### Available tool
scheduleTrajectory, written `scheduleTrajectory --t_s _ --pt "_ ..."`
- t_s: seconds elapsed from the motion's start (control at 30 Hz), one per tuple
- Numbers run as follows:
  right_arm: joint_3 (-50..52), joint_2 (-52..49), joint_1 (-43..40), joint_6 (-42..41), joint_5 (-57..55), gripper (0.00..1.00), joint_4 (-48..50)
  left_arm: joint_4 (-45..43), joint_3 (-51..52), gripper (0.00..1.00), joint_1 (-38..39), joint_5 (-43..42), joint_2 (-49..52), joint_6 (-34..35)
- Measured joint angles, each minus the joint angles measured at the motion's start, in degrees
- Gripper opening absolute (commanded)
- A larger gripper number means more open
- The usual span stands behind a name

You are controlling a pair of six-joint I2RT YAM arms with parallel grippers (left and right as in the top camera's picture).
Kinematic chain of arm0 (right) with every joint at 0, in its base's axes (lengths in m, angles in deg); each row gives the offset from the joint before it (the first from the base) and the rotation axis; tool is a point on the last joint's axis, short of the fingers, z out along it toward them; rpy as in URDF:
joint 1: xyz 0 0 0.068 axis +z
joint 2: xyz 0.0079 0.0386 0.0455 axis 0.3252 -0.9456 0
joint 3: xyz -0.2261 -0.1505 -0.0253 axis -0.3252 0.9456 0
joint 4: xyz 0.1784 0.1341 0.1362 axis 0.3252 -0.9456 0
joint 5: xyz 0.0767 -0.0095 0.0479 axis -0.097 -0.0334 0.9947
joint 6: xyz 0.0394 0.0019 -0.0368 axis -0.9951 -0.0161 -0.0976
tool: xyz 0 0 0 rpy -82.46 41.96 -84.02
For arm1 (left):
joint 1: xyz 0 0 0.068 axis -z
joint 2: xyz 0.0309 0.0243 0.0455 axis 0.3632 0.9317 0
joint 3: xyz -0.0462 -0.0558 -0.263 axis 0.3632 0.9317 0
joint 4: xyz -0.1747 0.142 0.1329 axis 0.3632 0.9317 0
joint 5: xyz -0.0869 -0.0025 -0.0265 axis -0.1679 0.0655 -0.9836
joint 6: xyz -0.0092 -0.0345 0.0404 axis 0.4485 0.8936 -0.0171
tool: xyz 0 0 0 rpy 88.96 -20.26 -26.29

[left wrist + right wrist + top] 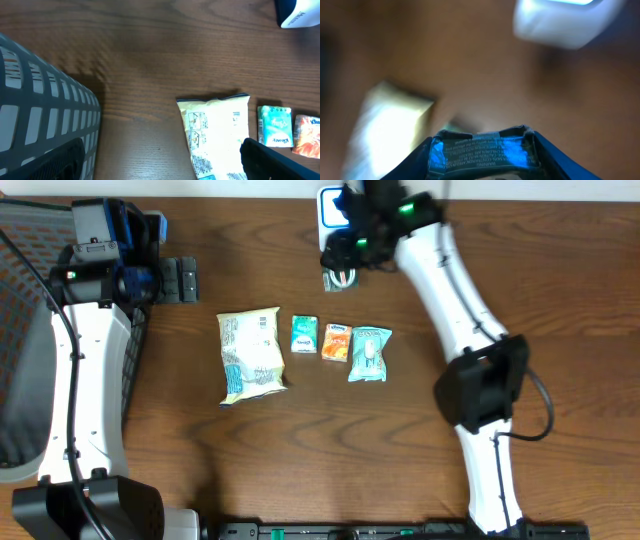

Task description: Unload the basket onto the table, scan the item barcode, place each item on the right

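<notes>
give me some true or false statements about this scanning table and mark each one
1. The right gripper holds a blue packet. True.
2. Five packets lie in the row on the table. False: four do, the cream packet, green packet, orange packet and teal packet.
3. The left gripper is shut on the cream packet. False: it is open, empty and apart from it.
4. The white scanner is close to the held packet. True.
5. The grey basket sits on the right arm's side. False: it is on the left arm's side.
</notes>
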Motion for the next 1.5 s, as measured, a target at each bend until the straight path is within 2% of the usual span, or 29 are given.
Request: scheduleTrajectory --t_s 0.1,0.23,0.33,0.47,0.77,0.9,1.13,1.33,1.5 --pt "0.07 -0.07 4.63 2.03 -18.6 0.49 8.72 0.0 0.0 0.97 0.0 0.0 0.0 -0.02" --pt "0.81 -0.07 7.69 8.76 -33.18 0.5 21.07 0.02 0.0 0.97 0.0 0.0 0.0 -0.02" --pt "2.67 -0.07 8.04 14.6 -38.34 0.5 30.05 0.02 0.0 0.98 0.0 0.0 0.0 -0.02" --pt "7.43 -0.07 7.63 24.06 -41.99 0.44 41.83 0.0 0.0 0.98 0.0 0.0 0.0 -0.02" --pt "21.09 -0.07 7.23 52.7 -39.95 0.4 67.38 0.02 0.0 0.98 0.0 0.02 0.0 -0.02" --pt "24.81 -0.11 7.19 61.2 -36.63 0.39 74.07 0.02 0.0 0.98 0.0 0.0 0.0 -0.02" --pt "25.94 -0.98 5.44 69.51 -29.24 0.43 83.25 0.0 0.0 0.98 0.0 0.0 0.0 -0.02" --pt "25.94 -5.62 2.71 78.29 -24.92 0.46 90.18 0.0 0.0 0.97 0.0 0.0 0.0 0.0" --pt "26.38 -9.51 2.56 82.62 -23.06 0.45 91.3 0.0 0.0 0.98 0.0 0.0 0.0 -0.02"
